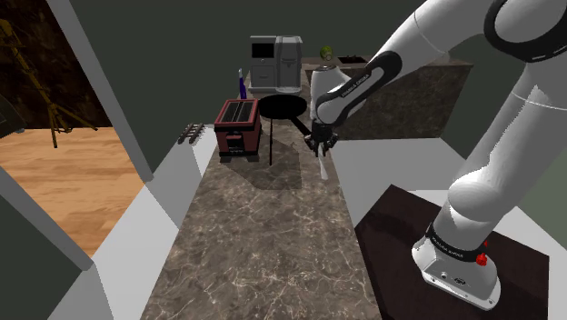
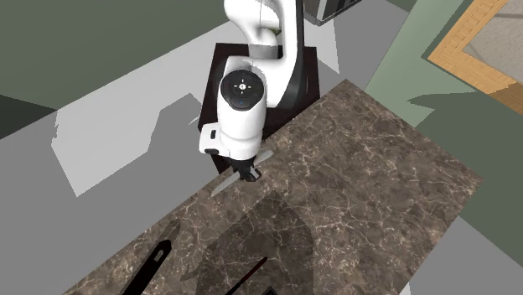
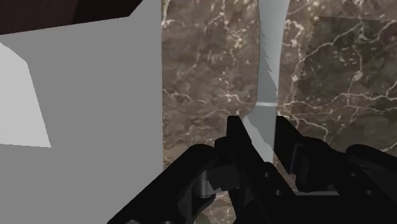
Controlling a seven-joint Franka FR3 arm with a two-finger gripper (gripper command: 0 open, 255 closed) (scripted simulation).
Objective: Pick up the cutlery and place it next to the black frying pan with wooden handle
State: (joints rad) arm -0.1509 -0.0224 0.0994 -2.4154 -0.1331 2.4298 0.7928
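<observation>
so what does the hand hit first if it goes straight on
Likely the brown marbled counter: the hand points down at it, and the pale knife it clasps would touch first, near the counter's edge.

- Light is uneven and rather dim; nothing is blurred and nothing glares.
- Broad, soft-edged shadows darken the counter (image 1: pixel 263 236) in both exterior views.
- The white robot arm is brightest.
- The black fingers (image 3: pixel 238 137) show scant shading.

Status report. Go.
Black gripper shut on flat pale grey knife. Round black frying pan beyond it, beside red toaster. Nothing between knife and pan.
</observation>
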